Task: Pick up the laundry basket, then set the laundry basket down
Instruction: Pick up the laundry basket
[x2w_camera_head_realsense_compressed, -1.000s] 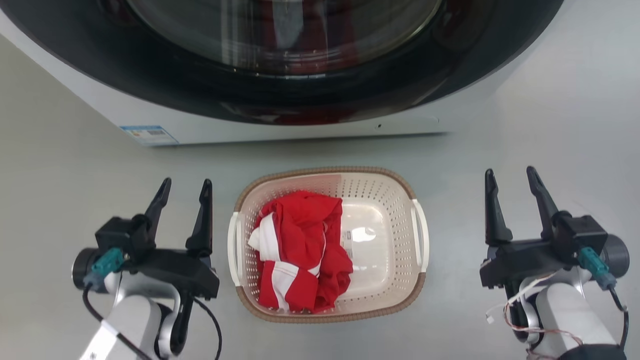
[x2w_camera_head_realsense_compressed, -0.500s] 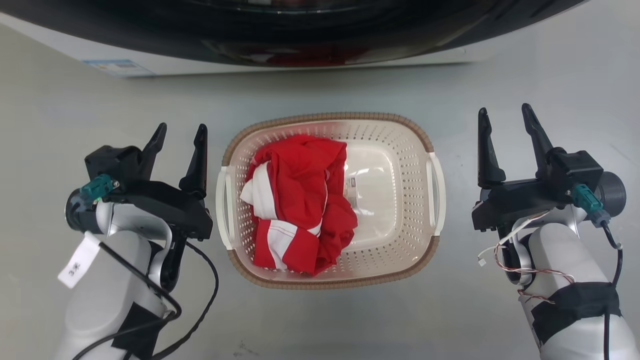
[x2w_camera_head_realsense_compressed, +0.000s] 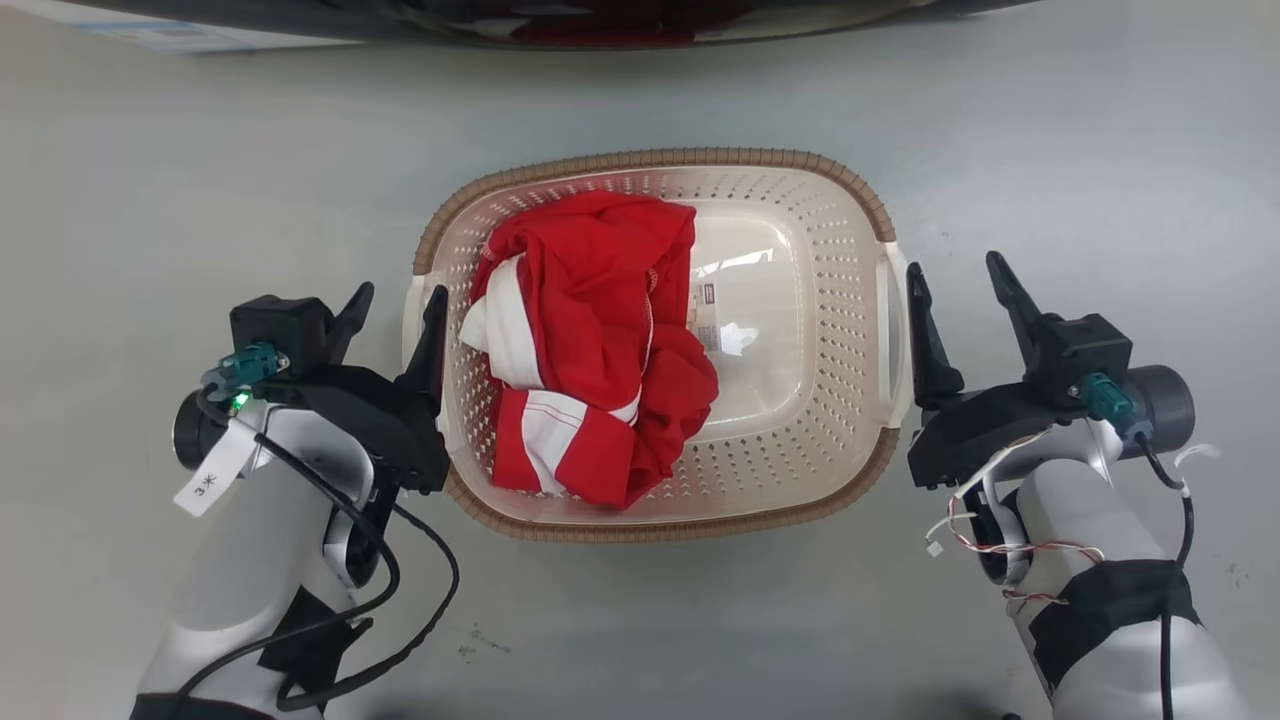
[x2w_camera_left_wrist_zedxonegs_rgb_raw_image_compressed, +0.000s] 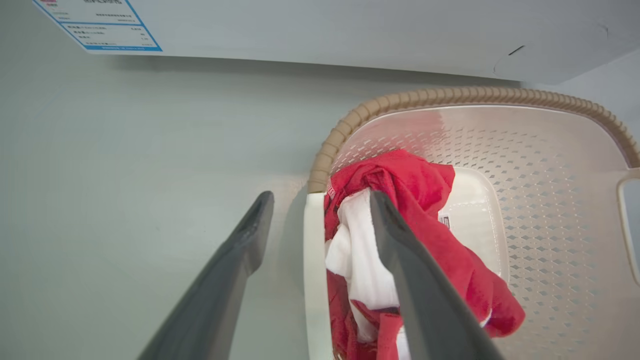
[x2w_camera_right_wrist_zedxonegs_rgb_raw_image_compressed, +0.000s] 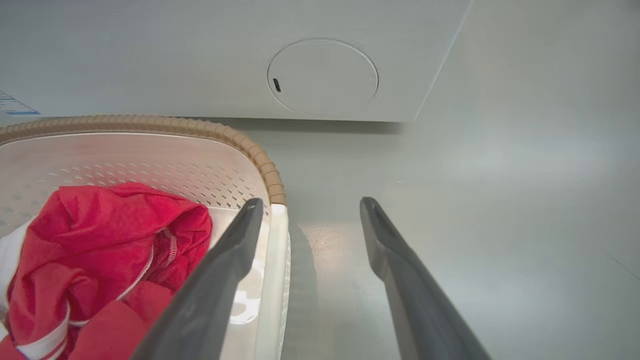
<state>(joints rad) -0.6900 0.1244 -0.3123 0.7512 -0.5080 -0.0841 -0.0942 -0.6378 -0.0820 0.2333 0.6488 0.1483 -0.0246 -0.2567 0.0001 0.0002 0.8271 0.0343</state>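
Brackets cream-white perforated plastic laundry basket (x2w_camera_head_realsense_compressed: 660, 157) with left tool (x2w_camera_head_realsense_compressed: 400, 293) and right tool (x2w_camera_head_realsense_compressed: 953, 265), both spread apart; clamping, lifting, setting-down ahead

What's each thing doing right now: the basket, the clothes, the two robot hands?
Cream-white perforated plastic laundry basket with brown rim: upright on the grey floor, not lifted.
Red and white crumpled cloth: heaped inside the basket's left half.
Left gripper: open, fingers straddling the left handle.
Right gripper: open, fingers straddling the right handle.
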